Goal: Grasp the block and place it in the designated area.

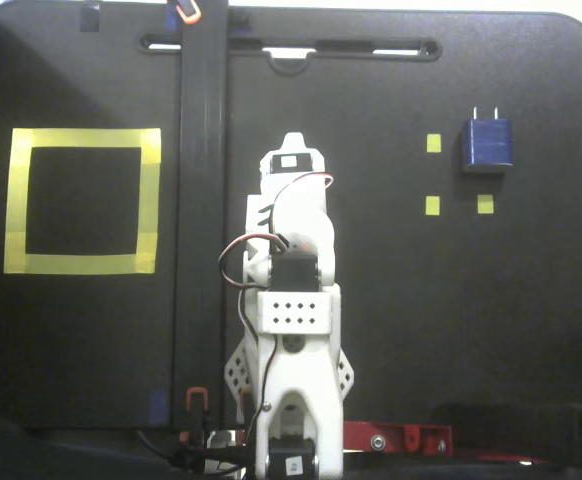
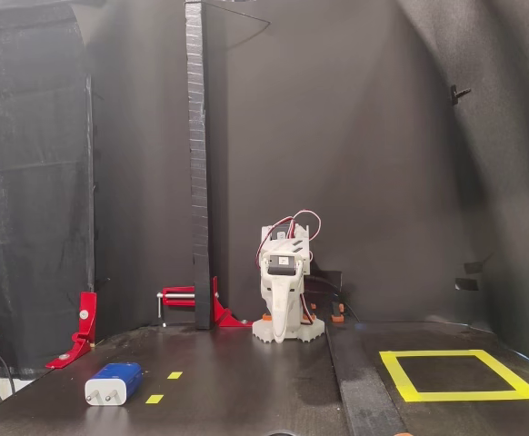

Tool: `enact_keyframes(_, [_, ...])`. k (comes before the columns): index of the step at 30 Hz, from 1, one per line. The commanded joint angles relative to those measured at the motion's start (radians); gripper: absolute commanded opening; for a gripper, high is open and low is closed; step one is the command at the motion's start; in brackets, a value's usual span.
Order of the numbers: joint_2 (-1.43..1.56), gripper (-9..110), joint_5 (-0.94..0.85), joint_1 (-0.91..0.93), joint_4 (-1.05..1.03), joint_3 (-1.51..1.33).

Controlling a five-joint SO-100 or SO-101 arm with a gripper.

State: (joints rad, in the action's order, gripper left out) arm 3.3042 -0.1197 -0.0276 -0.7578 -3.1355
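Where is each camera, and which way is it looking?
A fixed view: sits high above, looking straight down at the black table; the folded white arm fills the middle, block right, designated area left.
A fixed view: sits low at the table's far edge, facing the arm head-on; block left, designated area right.
Both show arm, block and designated area, with sides swapped.

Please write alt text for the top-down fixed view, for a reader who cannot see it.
A white robot arm sits folded at the centre of a black table, touching nothing. At right lies a small dark-blue block with two silver prongs beside small yellow markers; at left is an empty yellow tape square.
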Motion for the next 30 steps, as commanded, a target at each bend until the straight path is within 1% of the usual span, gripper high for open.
enact_keyframes(1, [0.006, 0, -0.011, -0.009, -0.003, -0.006])
enact_keyframes(30, [0.006, 0, -0.011, -0.009, -0.003, -0.006])
